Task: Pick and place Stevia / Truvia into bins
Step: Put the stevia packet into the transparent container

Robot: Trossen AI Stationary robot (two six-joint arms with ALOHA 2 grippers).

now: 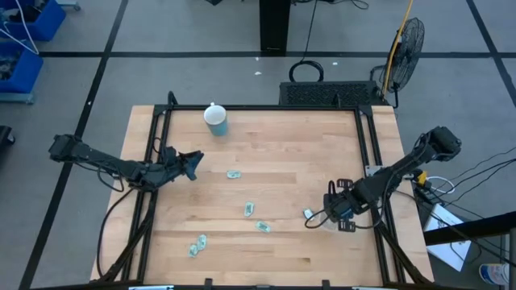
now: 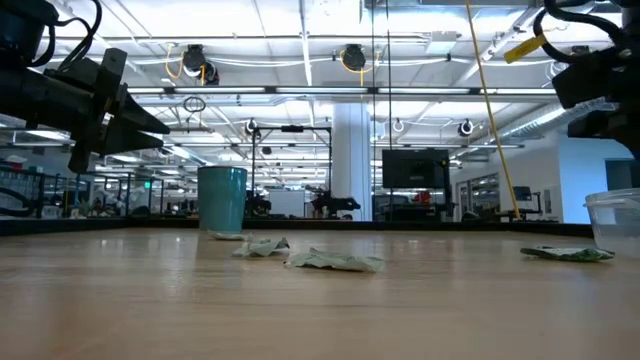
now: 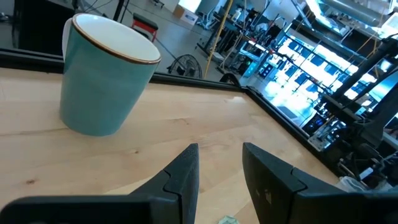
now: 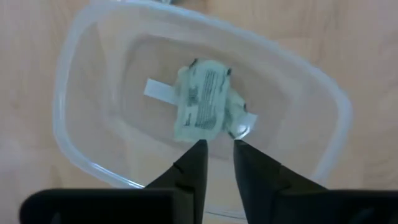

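Bare wood fills the middle of the table (image 1: 290, 161) in the high view, with open passage across the centre and upper right. Sachets (image 1: 251, 209) lie scattered flat from centre to lower left, too low to block anything. The blue cup (image 1: 216, 120) stands at upper centre-left, the one tall obstacle. The right gripper (image 1: 342, 211) sits directly over the clear container (image 4: 199, 106) at lower right, closing that corner, and the left gripper (image 1: 190, 163) occupies the left edge
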